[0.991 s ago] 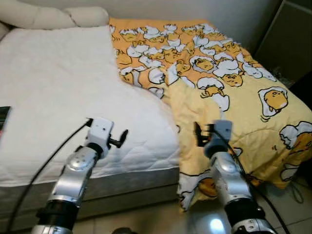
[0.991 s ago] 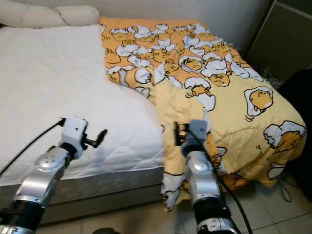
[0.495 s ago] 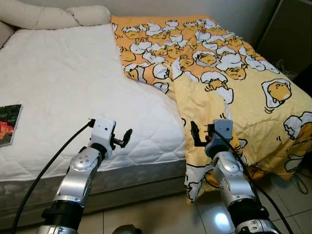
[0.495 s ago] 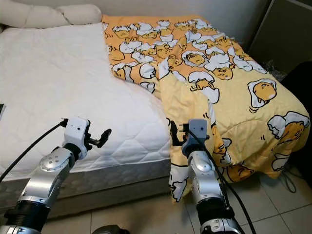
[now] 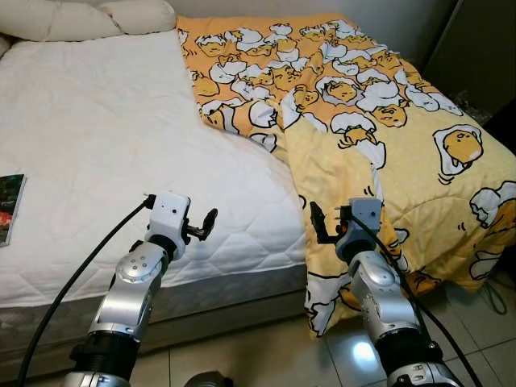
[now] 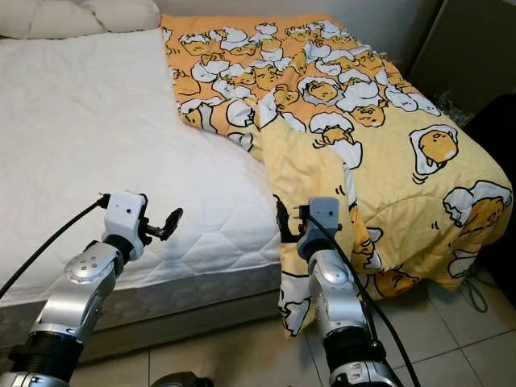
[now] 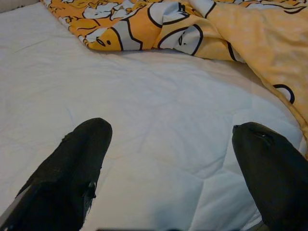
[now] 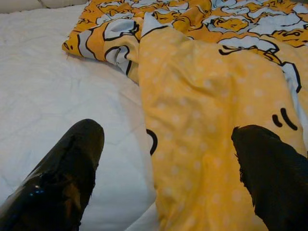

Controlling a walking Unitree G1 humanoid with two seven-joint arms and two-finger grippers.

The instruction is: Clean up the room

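Pale floor tiles (image 5: pixel 266 355) run under a low bed with a white quilted mattress (image 5: pixel 105 145) that takes up most of what I see ahead. Across the right half of that bed lies a yellow-orange duvet printed with cartoon egg characters (image 5: pixel 379 121); its inner edge is bunched and folded back on the mattress, and its near corner hangs over the bed's foot down toward the floor. 2 cream pillows (image 5: pixel 81 16) sit at the head of the bed. At the far left edge of the mattress lies a thin book or magazine with a dark cover and a red patch (image 5: pixel 8 205).

My left tool (image 5: pixel 205 222) hovers above the near edge of the bare mattress, its 2 black fingers (image 7: pixel 72 168) spread apart with nothing between them; from the wrist I see white quilting below and the duvet's folded edge beyond. My right tool (image 5: pixel 316 226) hangs just in front of the duvet's drooping corner, near where yellow fabric meets white mattress. Its fingers (image 8: pixel 62 173) are also spread wide and hold nothing. A dark cabinet (image 5: pixel 484 56) stands right of the bed.
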